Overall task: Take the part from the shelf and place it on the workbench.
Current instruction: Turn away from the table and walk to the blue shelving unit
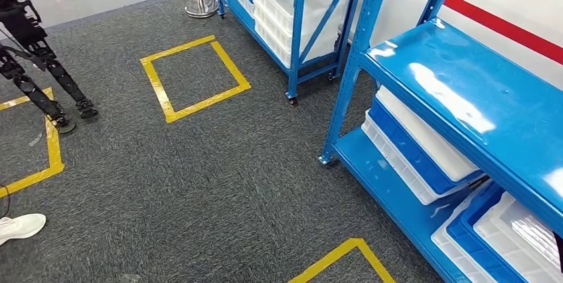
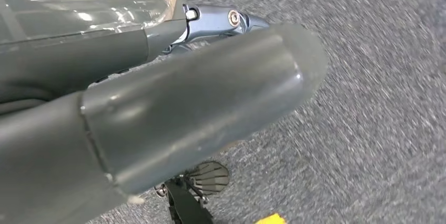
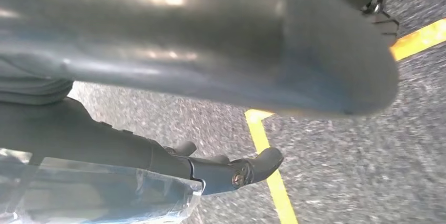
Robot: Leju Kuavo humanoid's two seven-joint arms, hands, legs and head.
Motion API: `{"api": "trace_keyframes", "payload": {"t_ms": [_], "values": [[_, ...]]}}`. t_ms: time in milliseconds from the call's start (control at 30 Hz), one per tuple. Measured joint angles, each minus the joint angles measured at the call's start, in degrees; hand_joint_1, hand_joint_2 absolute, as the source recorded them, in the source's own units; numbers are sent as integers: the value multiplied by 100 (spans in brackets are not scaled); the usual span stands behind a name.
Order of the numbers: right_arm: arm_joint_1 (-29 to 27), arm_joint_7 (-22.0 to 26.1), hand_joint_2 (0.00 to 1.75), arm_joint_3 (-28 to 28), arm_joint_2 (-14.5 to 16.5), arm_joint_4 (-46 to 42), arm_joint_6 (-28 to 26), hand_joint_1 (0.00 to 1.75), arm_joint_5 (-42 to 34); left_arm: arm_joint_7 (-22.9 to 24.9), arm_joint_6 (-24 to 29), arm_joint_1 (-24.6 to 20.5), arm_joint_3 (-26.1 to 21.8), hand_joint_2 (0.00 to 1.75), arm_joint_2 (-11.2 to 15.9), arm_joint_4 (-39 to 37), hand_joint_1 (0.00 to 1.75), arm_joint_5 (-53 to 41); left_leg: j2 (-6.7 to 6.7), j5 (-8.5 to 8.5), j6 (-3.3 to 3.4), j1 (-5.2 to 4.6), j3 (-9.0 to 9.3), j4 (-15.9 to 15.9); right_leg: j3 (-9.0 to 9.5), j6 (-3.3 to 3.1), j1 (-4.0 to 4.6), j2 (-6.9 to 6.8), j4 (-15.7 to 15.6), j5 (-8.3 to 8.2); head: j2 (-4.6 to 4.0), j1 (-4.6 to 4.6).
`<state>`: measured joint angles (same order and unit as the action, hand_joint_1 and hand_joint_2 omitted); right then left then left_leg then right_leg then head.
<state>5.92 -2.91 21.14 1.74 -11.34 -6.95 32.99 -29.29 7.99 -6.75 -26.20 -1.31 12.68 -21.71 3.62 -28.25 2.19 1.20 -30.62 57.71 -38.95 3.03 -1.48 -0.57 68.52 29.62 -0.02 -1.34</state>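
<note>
Part not yet picked: shelf (image 1: 465,90) stands right; left hand (image 2: 173,119) and right hand (image 3: 210,66) hang, fingers' state unclear.

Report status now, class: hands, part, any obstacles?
Left hand and right hand hang over carpet, grip unclear. No part identifiable; blue shelf ahead-right holds bins. Another robot stands far left.

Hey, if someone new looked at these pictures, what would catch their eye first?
Probably the bright blue shelves on the right in the head view, with white and blue bins stacked on the lower level. Next, the yellow tape square on the grey carpet ahead. Both wrist views show a big grey thumb, the left hand and right hand, over that carpet.
</note>
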Motion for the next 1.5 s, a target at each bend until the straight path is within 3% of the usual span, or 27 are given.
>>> {"api": "trace_keyframes", "payload": {"t_ms": [33,100,200,233,300,333,400,433,467,500,567,633,700,767,833,900,933,1000,1067,1133,1200,1233,1300,1367,1400,1467,1500], "values": [[4,0,0,0,3,0,0,0,5,7,8,-2,-1,0,-5,1,0,-3,64,-18,-29,-11,14,4,243,30,-7,-136,-415,-120,0,-4],[25,0,0,1,9,0,0,0,19,15,31,-6,-3,0,-9,1,0,-11,178,-61,-104,-40,51,10,556,-6,13,-321,-946,-270,0,11],[15,0,0,0,9,-1,0,0,32,18,49,-30,-7,0,-20,2,0,-14,313,-98,-214,-20,117,-4,567,-164,48,-193,-1002,-302,0,51],[5,-1,0,0,7,-1,0,0,33,18,50,-38,-8,0,-26,3,0,-14,272,-144,-250,4,120,31,570,-209,40,-136,-1011,-307,0,51],[0,-4,0,2,2,-1,0,0,39,17,56,-45,-10,0,-30,4,0,-18,13,-396,-294,30,-15,372,595,-291,17,-17,-1028,-325,0,67],[6,-5,0,2,3,0,0,0,43,16,61,-41,-15,0,-27,4,0,-20,-149,-586,-291,34,-169,713,588,-316,28,46,-1030,-328,0,76],[19,-7,0,2,10,0,0,0,49,17,70,-14,-33,0,-26,3,0,-21,-312,-859,-261,30,-518,1397,584,-355,72,191,-1027,-340,0,87],[20,-11,0,2,14,0,0,0,54,17,75,0,-41,0,-28,2,0,-21,-346,-847,-239,29,-612,1542,586,-362,92,273,-1025,-342,0,89],[17,-15,0,2,16,0,0,0,62,17,80,9,-47,0,-30,1,0,-22,-370,-715,-212,27,-601,1463,594,-366,105,355,-1024,-344,0,88],[15,-20,0,2,15,0,0,0,71,14,87,13,-49,0,-32,0,0,-22,-413,-507,-180,26,-500,1198,604,-368,114,435,-1023,-346,0,87],[17,-24,0,2,16,0,0,0,89,-2,98,11,-62,0,-31,0,0,-23,-655,-150,-112,24,-204,500,611,-360,134,576,-1015,-350,0,82],[27,-24,0,2,19,-1,0,0,103,-26,107,12,-95,0,-30,0,0,-23,-808,-59,-82,3,-57,152,577,-324,134,695,-1006,-368,0,81],[15,-24,0,2,18,-1,0,0,119,-43,114,12,-126,0,-31,0,0,-23,-703,-47,-56,-28,-36,92,517,-258,114,793,-1006,-393,0,83],[-3,-22,0,2,14,0,0,0,131,-50,116,1,-137,0,-37,1,0,-33,-566,6,7,-29,-4,14,392,-223,117,603,-845,-313,0,69],[12,-19,0,2,15,0,0,0,138,-47,116,5,-142,0,-42,1,0,-45,-404,36,53,-30,8,-34,98,-236,114,274,-298,-35,0,50],[29,-16,0,2,16,0,0,0,145,-40,115,18,-146,0,-41,0,0,-47,-229,32,65,-42,-5,-33,-250,-215,81,157,393,243,0,42],[24,-15,0,2,14,0,0,0,148,-36,113,20,-147,0,-42,0,0,-47,-146,29,62,-44,-9,-31,-323,-175,58,137,560,281,0,42],[8,-15,0,2,5,0,0,0,152,-26,108,17,-148,0,-49,0,0,-48,5,14,37,-35,-1,-26,-118,-51,4,63,240,118,0,39],[17,-15,0,2,5,0,0,0,162,-13,104,15,-148,0,-56,1,0,-50,140,-28,-28,-48,29,-6,338,39,-32,-213,-531,-136,0,26],[45,-15,0,2,11,0,-1,0,175,-1,102,8,-149,0,-54,2,0,-54,268,-76,-110,-77,71,11,567,-7,-20,-387,-931,-248,0,40],[55,-20,0,5,8,0,-3,0,182,12,100,-15,-148,0,-61,2,0,-60,393,-99,-178,-60,112,2,561,-111,6,-279,-961,-268,0,72],[48,-22,0,9,2,0,-5,0,182,20,99,-32,-148,0,-69,2,0,-63,369,-130,-213,-30,120,22,557,-149,-1,-209,-966,-276,0,80],[41,-29,0,17,-15,-1,-9,0,181,39,98,-43,-148,0,-84,2,0,-75,92,-350,-260,19,8,312,559,-239,-17,-75,-980,-300,1,96],[51,-35,0,27,-26,-1,-11,0,181,58,97,-19,-148,0,-89,1,0,-90,-246,-731,-258,32,-326,1023,553,-312,11,68,-983,-312,1,114],[56,-35,0,30,-26,-1,-11,0,181,66,97,-3,-148,0,-90,0,0,-95,-319,-868,-249,31,-513,1384,551,-332,35,151,-982,-315,0,115],[44,-35,0,35,-26,0,-11,0,179,74,97,9,-148,0,-93,-1,0,-105,-370,-813,-217,30,-669,1605,561,-341,74,315,-980,-316,0,116],[35,-35,0,38,-26,0,-11,0,178,78,97,8,-148,0,-96,-1,0,-109,-398,-629,-193,30,-594,1400,573,-341,84,396,-980,-317,0,115]]}}
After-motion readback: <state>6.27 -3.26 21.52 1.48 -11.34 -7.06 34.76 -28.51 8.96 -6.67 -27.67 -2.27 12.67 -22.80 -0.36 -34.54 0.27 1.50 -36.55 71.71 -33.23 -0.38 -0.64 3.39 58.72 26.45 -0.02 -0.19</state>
